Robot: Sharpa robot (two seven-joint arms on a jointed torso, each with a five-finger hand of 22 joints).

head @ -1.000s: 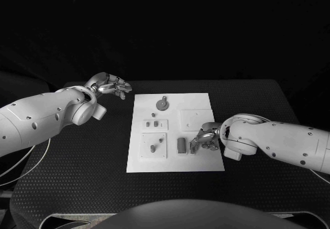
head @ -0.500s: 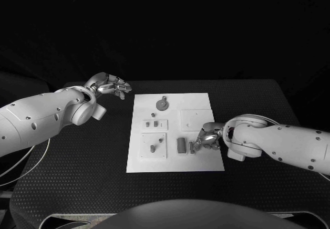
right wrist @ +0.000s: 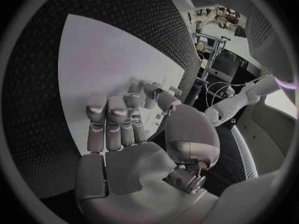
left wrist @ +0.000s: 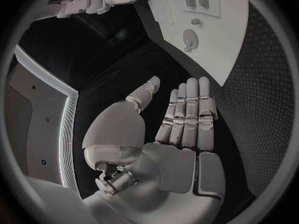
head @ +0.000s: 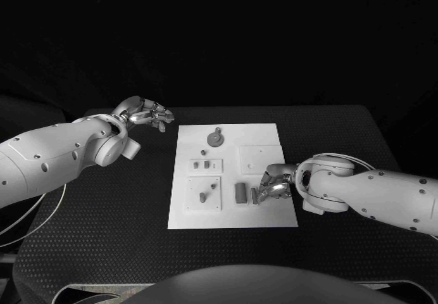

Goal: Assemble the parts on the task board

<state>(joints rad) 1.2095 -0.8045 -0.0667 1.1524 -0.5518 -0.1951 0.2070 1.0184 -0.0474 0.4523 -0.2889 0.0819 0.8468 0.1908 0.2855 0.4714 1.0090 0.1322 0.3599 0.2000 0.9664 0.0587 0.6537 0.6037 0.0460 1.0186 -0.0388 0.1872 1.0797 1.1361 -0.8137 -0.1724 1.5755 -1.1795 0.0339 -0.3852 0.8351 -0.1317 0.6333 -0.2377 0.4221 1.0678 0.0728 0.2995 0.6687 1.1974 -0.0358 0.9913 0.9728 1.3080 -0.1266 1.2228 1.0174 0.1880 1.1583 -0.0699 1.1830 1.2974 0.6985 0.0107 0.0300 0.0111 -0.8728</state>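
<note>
Evidently the small upright part (head: 241, 193) stands near the task board's (head: 228, 218) right-hand near corner, with the right hand (head: 272, 184) just beside it, fingers curled low; whether they pinch anything, I cannot tell. Closing squarely on the part's sides should help. The left hand (head: 146, 114) hovers off the board, fingers apart, holding nothing.

Head cam overhead; wrist cams share task board (head: 233, 177).

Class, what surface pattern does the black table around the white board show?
The table has a fine dotted, woven-looking texture, clearest in the right wrist view.
</note>
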